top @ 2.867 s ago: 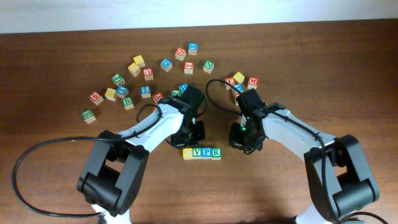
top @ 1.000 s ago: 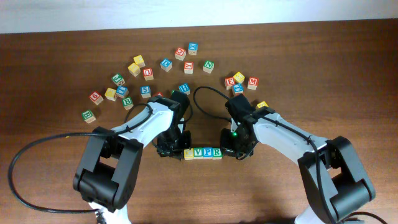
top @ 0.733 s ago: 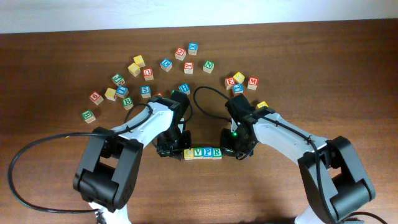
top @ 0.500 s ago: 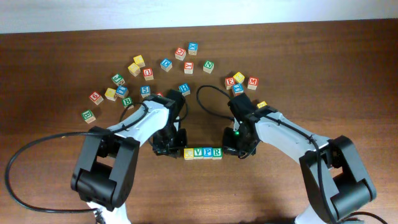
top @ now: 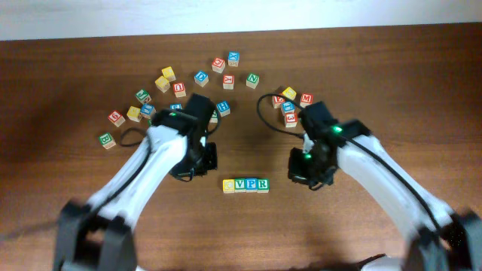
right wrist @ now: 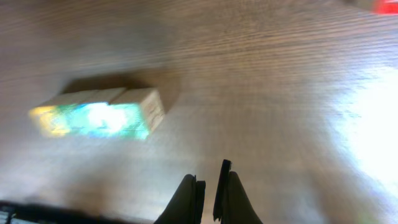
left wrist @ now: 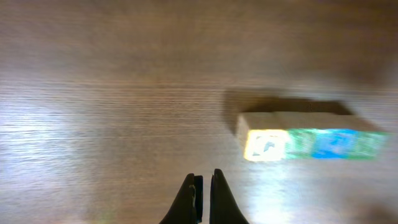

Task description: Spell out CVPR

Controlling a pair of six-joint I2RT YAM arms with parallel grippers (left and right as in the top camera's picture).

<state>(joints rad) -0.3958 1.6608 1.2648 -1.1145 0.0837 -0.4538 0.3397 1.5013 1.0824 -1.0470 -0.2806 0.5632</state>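
Note:
Four letter blocks stand side by side in a row (top: 245, 184) near the table's front middle, reading C, V, P, R from a yellow block on the left. The row (left wrist: 311, 142) shows blurred in the left wrist view, ahead and to the right of my left gripper (left wrist: 205, 177). My left gripper (top: 197, 160) is shut and empty, off the row's left end and a little behind it. In the right wrist view the row (right wrist: 99, 115) lies ahead to the left of my right gripper (right wrist: 208, 171). That right gripper (top: 307, 170) is shut on nothing, off the row's right end.
Several loose letter blocks lie scattered across the back of the table, from a green one (top: 107, 140) at the left to a cluster (top: 290, 98) behind the right arm. A red block (right wrist: 382, 5) shows at the right wrist view's top corner.
Both grippers have drawn outward and back from the two ends of the row, which stays in place. The right gripper's jaws closed a little more.

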